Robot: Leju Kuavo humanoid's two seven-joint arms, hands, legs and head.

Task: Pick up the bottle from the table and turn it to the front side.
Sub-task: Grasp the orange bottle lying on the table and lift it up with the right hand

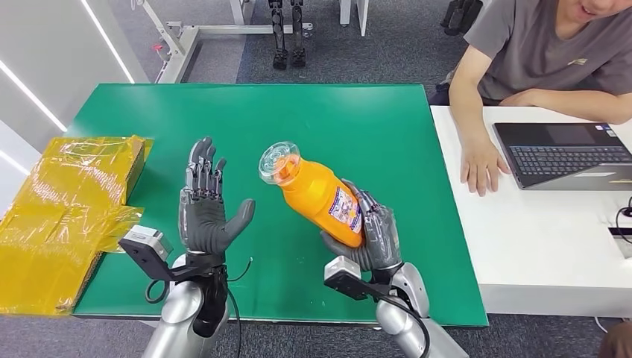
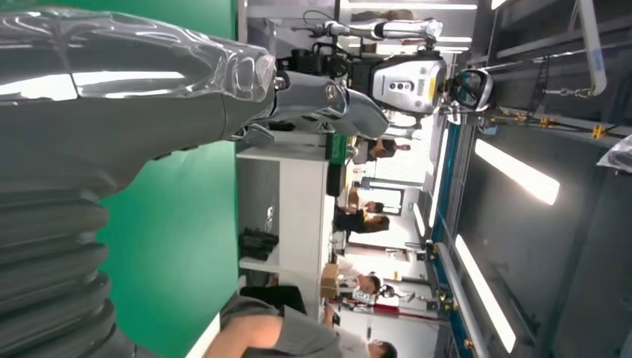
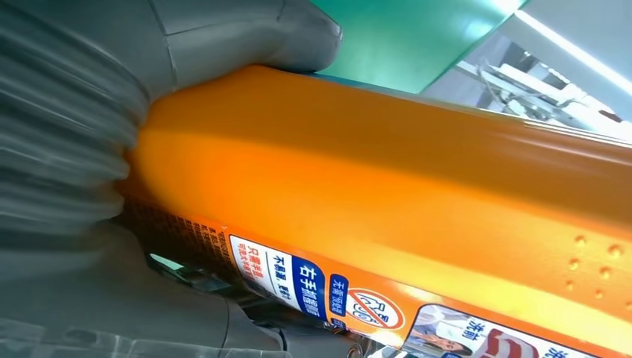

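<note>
The orange bottle [image 1: 319, 192] is lifted off the green table [image 1: 373, 127], tilted, gripped low by the right hand [image 1: 373, 237]; the left hand [image 1: 205, 209] waits beside it, empty, fingers spread; rotate slowly, keeping the grip firm.

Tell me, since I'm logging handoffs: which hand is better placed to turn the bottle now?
Right. The right hand already grips the orange bottle above the green table; the left hand is open, holding nothing.

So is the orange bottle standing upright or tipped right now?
Tipped: the orange bottle leans, cap up-left, held off the table by the right robot hand.
</note>
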